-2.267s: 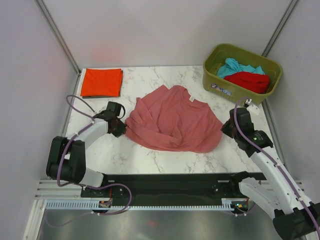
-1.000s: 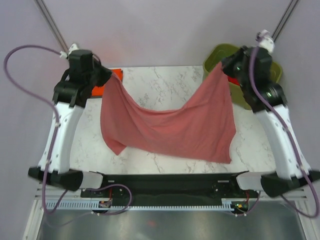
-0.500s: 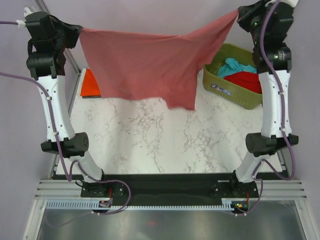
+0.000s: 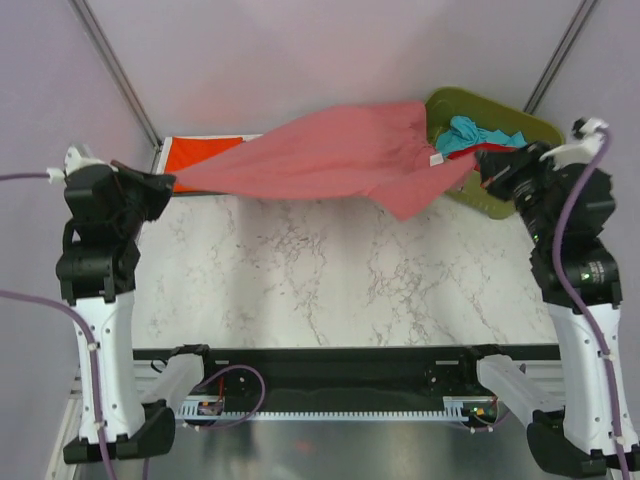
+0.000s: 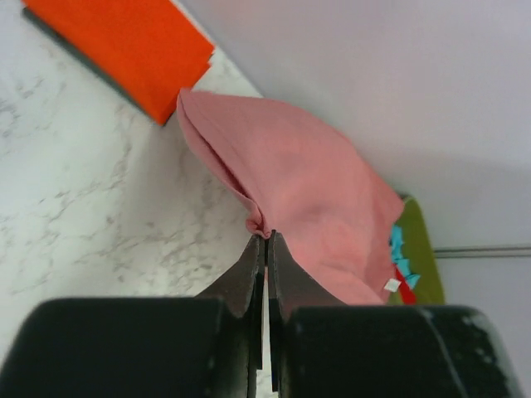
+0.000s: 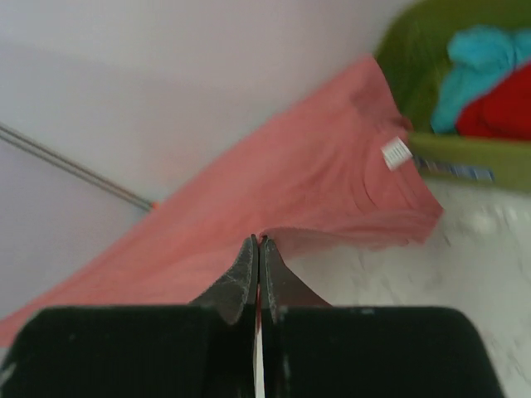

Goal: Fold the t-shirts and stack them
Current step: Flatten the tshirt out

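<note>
Clamped left gripper [image 5: 265,245] and right gripper [image 6: 257,246] shut on opposite edges of pink shirt [image 4: 330,155]. Stretched it airborne across upper frame above counter [image 4: 330,270], presumably to flatten for folding. Noted folded orange shirt [image 4: 195,150] upper left, probably stack base.

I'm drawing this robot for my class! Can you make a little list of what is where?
Left hand: shut on one end of the pink t-shirt
Right hand: shut on the shirt's other end
Pink t-shirt: stretched in the air above the marble table
Orange-red t-shirt: folded, far left corner
Olive-green bin: far right, holding a teal shirt and a red shirt
</note>
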`<state>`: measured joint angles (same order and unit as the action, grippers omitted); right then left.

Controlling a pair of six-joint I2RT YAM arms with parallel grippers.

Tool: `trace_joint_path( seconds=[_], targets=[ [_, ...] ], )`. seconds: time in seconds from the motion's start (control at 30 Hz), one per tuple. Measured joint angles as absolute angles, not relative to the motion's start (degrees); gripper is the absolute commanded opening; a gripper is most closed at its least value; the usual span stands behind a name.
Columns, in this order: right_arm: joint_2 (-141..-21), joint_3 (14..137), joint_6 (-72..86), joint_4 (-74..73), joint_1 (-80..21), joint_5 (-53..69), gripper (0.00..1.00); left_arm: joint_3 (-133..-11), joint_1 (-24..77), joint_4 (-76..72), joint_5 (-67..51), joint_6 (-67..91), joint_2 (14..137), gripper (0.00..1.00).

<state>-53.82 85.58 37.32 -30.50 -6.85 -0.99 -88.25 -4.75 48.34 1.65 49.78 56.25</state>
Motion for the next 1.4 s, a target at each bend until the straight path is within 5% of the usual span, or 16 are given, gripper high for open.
trace_joint_path(
  seconds=[0.27,0.47,1.4],
  targets=[
    [-37.8,54.5,39.0,-45.9,-6.9,3.5,0.0,-56.6,-4.6,51.9,4.0,50.0,38.5,0.02],
    [-26.7,47.7,40.4,-56.9,-6.9,2.7,0.0,-41.4,-4.4,55.0,2.1,54.0,35.8,0.02],
    [-19.5,57.8,40.8,-76.5,-3.7,-8.4,0.0,-37.0,-3.9,58.2,2.8,55.4,29.4,0.02]
  ],
)
